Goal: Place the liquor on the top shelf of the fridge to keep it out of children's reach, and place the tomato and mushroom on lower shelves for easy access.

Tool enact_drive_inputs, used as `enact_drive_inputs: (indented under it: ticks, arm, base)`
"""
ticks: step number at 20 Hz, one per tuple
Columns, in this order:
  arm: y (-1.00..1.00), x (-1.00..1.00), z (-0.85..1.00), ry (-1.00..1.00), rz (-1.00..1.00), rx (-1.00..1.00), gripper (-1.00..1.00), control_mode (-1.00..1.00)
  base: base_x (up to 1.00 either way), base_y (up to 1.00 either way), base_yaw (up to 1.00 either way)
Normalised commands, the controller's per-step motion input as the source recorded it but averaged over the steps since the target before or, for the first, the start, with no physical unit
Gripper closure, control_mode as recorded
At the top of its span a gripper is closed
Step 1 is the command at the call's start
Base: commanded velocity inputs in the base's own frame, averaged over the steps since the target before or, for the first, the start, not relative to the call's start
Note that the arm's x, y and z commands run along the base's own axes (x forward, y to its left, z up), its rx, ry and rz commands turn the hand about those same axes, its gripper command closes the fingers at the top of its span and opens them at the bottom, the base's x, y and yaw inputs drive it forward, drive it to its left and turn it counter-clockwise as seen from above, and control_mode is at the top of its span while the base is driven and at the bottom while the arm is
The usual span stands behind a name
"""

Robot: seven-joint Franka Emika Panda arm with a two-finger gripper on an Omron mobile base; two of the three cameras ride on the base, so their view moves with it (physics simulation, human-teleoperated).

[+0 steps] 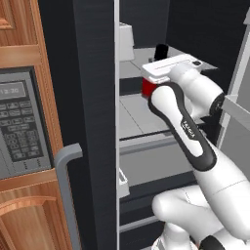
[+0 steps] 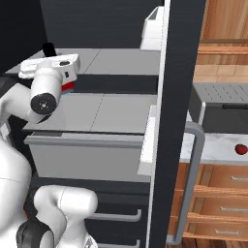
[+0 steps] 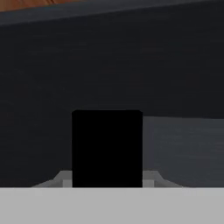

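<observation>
Arm (image 1: pixel 195 141): smooth white shell with dark joints, glossy and rounded, rising into the open fridge (image 1: pixel 93 73) and bending toward its shelves.
Fridge door edge (image 2: pixel 169 121): tall matte black slab nearest to me, carrying a curved grey bar handle (image 2: pixel 191 179) and pale grey door bins.
Lower shelves (image 2: pixel 106 114): wide flat light grey surface inside the fridge, with a raised front lip over a boxy grey drawer; the arm's wrist hangs above it.
Hand (image 1: pixel 158 73): a flat white block deep in the fridge, sitting over the liquor (image 1: pixel 148 87). The fingers are hidden under that block in both base views, so I cannot tell for sure whether they are clamped on the bottle, though they sit right at it.
Liquor: squat bottle, red lower body showing beneath the hand and a black cap (image 3: pixel 107 146) seen as a plain dark cylinder in the hand view; in the right base view the red body (image 2: pixel 69 86) peeks out under the hand, below the front edge of the top shelf (image 2: pixel 116 60).
Top shelf: thin light grey plate spanning the black interior of the fridge, above the lower shelves.
Tomato (image 2: pixel 240 149): small glossy red ball on the pale desk (image 2: pixel 213 150) to the right of the fridge, well apart from it.
Oven (image 2: pixel 220 109): grey box on that desk, behind the tomato.
Microwave panel (image 1: pixel 19 122): grey keypad set in wooden cabinetry left of the fridge.
</observation>
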Motion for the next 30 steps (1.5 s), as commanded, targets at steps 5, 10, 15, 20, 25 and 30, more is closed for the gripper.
enact_drive_inputs:
  ticks: [5, 10, 15, 20, 25, 30]
  arm:
    - [-0.16, 0.21, 0.66, 0.01, -0.09, 0.20, 1.00, -1.00]
    - [-0.15, 0.22, 0.47, 0.02, -0.02, 0.08, 1.00, -1.00]
    - [-0.09, 0.33, 0.33, 0.03, 0.00, 0.05, 1.00, -1.00]
    - [0.00, 0.43, 0.12, 0.08, 0.00, 0.01, 1.00, -1.00]
    - [0.00, 0.39, -0.02, 0.13, 0.00, -0.01, 1.00, -1.00]
    - [0.00, 0.37, -0.14, 0.14, 0.00, -0.05, 1.00, -1.00]
  base:
    - [0.00, 0.00, 0.00]
    - [0.00, 0.00, 0.00]
    - [0.00, 0.00, 0.00]
    - [0.00, 0.00, 0.00]
    - [0.00, 0.00, 0.00]
    - [0.00, 0.00, 0.00]
